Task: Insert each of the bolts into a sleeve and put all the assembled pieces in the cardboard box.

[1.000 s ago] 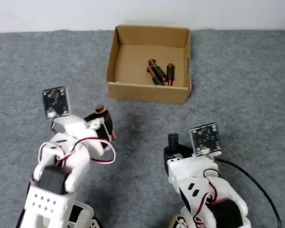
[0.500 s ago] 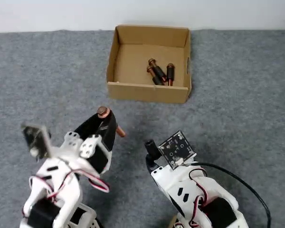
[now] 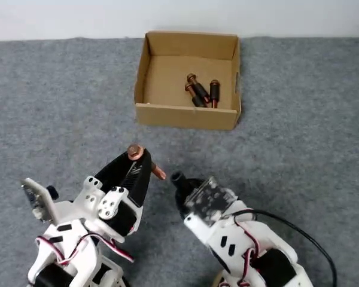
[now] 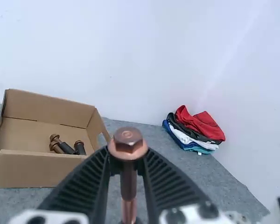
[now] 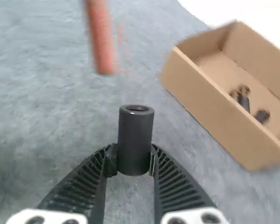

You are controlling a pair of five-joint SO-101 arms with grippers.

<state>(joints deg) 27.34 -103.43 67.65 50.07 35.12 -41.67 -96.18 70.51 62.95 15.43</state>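
In the left pincer, closed narrow around the shank: a copper bolt, hex head clear above the ribbed black fingers, shank running down between them. From the high view, the same bolt slanted, head up and threaded tip aimed toward the other arm.

In the right pincer, clamped just as tight: a black sleeve, gripped at its lower part, upright between the fingertips, open bore facing up and away. Bolt tip near the sleeve mouth but apart, not entered; slightly off to one side of the bore in the right wrist view, and blurred there.

Both pincers raised over the grey desk, side by side near the front edge.

Farther back, well apart from both arms: the cardboard box, top open, with a few assembled pieces lying together on its floor, toward the near wall.

On the desk at its far edge, against the white wall: a small stack of folded clothes.
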